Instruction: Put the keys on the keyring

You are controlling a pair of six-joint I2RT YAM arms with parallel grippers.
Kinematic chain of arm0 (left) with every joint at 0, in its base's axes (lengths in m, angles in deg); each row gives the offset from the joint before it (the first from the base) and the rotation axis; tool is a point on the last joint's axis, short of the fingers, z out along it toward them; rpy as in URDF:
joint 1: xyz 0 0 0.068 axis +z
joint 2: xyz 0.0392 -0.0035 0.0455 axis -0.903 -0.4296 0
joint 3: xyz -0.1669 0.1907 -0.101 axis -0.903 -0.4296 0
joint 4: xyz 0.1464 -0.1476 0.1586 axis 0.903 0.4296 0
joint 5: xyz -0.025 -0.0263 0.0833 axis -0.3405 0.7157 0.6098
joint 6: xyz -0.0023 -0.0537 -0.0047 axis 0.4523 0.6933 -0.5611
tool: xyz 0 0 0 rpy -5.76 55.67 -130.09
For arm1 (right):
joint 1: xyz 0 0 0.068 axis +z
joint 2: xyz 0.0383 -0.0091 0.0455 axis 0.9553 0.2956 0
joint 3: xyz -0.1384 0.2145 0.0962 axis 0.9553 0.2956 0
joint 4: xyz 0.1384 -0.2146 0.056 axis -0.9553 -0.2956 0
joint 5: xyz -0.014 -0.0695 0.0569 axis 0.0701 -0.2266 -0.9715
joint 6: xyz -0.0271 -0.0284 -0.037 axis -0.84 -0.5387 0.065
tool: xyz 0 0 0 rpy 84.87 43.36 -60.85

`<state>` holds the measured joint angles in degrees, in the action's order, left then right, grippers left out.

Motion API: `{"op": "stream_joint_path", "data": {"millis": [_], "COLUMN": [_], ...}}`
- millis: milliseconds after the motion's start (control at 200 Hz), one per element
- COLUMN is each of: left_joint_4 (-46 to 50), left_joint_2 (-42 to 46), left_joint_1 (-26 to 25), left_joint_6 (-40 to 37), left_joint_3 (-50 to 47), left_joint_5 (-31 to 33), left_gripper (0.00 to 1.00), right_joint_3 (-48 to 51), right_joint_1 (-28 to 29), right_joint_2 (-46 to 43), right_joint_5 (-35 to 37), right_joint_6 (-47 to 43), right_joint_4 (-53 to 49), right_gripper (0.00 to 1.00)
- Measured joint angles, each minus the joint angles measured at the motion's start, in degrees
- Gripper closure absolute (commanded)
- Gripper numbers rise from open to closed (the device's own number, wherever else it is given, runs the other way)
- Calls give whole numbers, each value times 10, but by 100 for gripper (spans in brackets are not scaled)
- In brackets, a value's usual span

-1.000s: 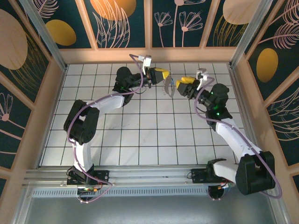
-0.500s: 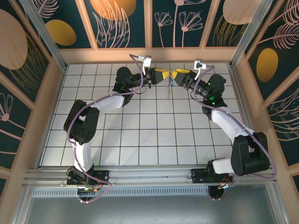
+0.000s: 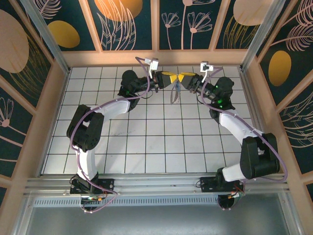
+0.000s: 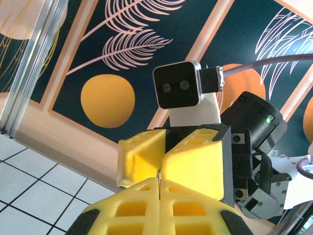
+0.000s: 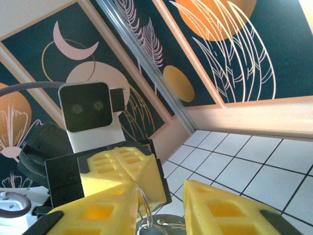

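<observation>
High over the far tiles my left gripper (image 3: 173,79) is shut on the keyring (image 5: 144,203), a thin metal wire loop that shows as a sliver between its yellow fingers (image 4: 195,210). The keys (image 3: 174,92) hang from the loop, pale metal with a blue tint. My right gripper (image 3: 181,79) meets the left one tip to tip. In the right wrist view its jaws (image 5: 161,198) stand apart, with the wire loop close against the left finger (image 5: 98,210) and a grey key head (image 5: 167,224) low in the gap. Whether a finger touches the loop I cannot tell.
The white tiled floor (image 3: 146,137) lies well below both grippers. Painted walls (image 3: 156,29) with a wooden ledge stand close behind them. Purple cables (image 3: 142,61) run along both arms, and a metal corner post (image 5: 146,63) rises near the right gripper.
The right arm has swung left and up to meet the left gripper, and its jaws have narrowed around the hanging loop. The left arm has held still.
</observation>
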<state>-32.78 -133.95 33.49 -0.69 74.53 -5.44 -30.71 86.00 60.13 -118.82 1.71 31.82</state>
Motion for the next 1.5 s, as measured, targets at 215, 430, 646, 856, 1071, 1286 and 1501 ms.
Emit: {"op": "stream_joint_path", "data": {"millis": [215,430,646,856,1071,1286,1501], "left_joint_4": [2,0,10,96,181,249,268], "left_joint_2": [0,0,4,38,48,48,40], "left_joint_1": [0,3,3,13,31,35,35], "left_joint_6": [0,7,-5,-80,-149,-193,-203], "left_joint_3": [0,0,0,10,52,71,82], "left_joint_5": [1,3,-1,-7,-32,-69,-116], "left_gripper": [100,94,73,67,66,65,64], "right_joint_3": [-4,-12,-34,-64,-119,-160,-182], "right_joint_1": [2,4,0,-29,-39,-39,-37], "right_joint_2": [3,3,3,3,3,3,15], "right_joint_5": [-13,-19,-19,-33,-53,-92,-129], "right_joint_6": [0,-6,-50,-114,-202,-270,-316], "right_joint_4": [5,-2,-56,-141,-256,-341,-401], "right_gripper": [99,100,100,100,100,100,100]}}
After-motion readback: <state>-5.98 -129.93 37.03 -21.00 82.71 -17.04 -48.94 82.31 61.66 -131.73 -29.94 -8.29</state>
